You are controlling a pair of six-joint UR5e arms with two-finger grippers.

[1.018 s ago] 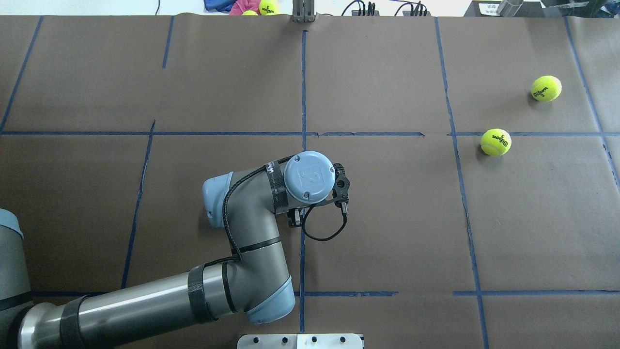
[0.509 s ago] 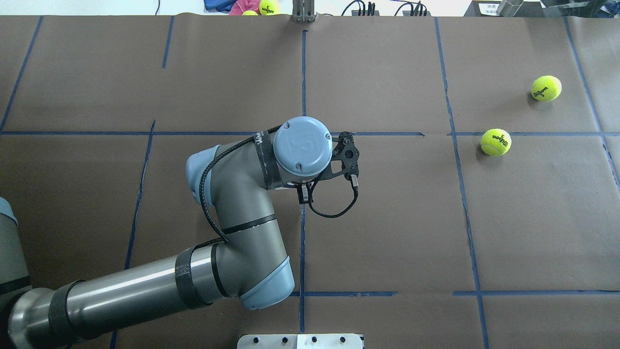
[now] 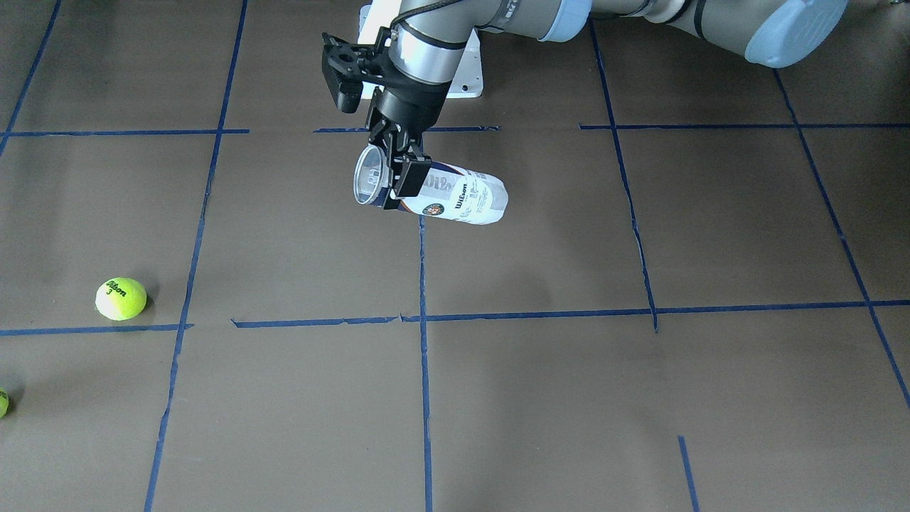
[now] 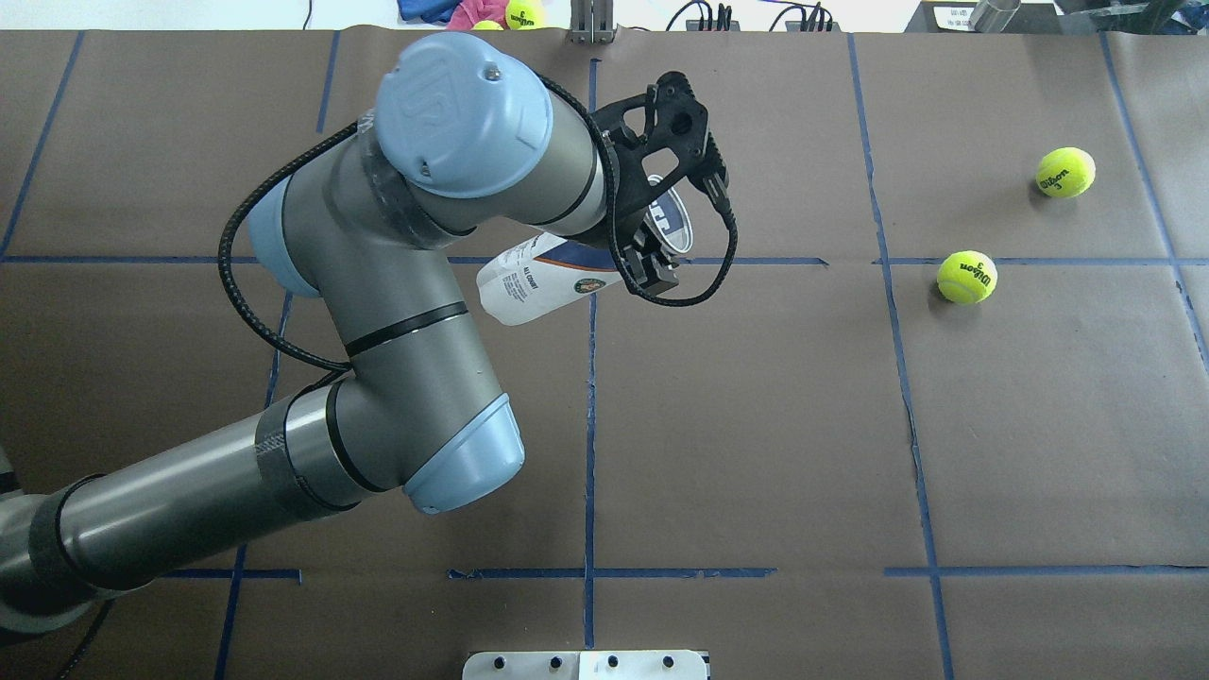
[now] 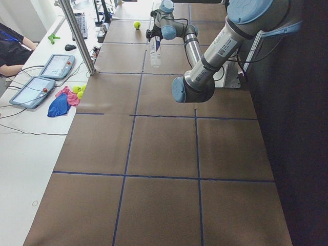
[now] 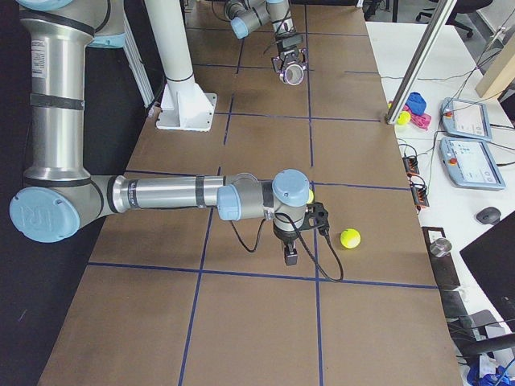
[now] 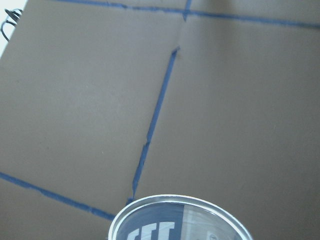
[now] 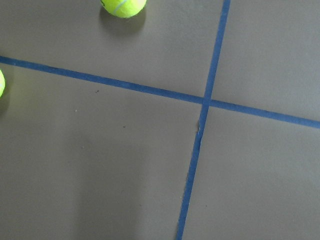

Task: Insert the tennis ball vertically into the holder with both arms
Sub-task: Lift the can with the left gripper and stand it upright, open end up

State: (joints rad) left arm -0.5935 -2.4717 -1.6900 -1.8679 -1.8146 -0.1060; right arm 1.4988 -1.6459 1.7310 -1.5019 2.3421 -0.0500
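My left gripper (image 3: pixel 395 176) is shut on the holder (image 3: pixel 458 199), a clear can with a white and navy Wilson label, near its open rim. It holds the can tilted above the middle of the table. In the overhead view the gripper (image 4: pixel 654 253) sits just right of the centre line and the can lies across it. The can's rim (image 7: pixel 180 220) fills the bottom of the left wrist view. Two tennis balls (image 4: pixel 966 276) (image 4: pixel 1065 172) lie on the table's right side. My right gripper (image 6: pixel 290 256) hangs over the table beside them; I cannot tell whether it is open.
The white pedestal base (image 4: pixel 586 664) stands at the table's near edge, also seen in the front view (image 3: pixel 466 67). A cloth and more balls (image 4: pixel 491 11) lie beyond the far edge. Blue tape lines cross the brown table cover.
My left arm has risen and swung toward the far side. The holder, hidden under the wrist before, now hangs tilted in the gripper above the table.
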